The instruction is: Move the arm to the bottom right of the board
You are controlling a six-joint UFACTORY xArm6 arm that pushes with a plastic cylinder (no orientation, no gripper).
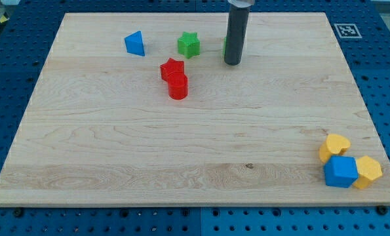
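Already crowding the frame's lower right, the target corner of the wooden board [116, 164], sit a yellow heart block [334, 145], a blue cube [341, 172] and a yellow hexagonal block [368, 172]; arriving carelessly could shove them off. Farther up lie a red cylinder [178, 87], red star [171, 67], blue triangular block [135, 44] and green star [189, 44]. The gripperless rod's tip [233, 63] rests top centre, hiding a green block [225, 46].
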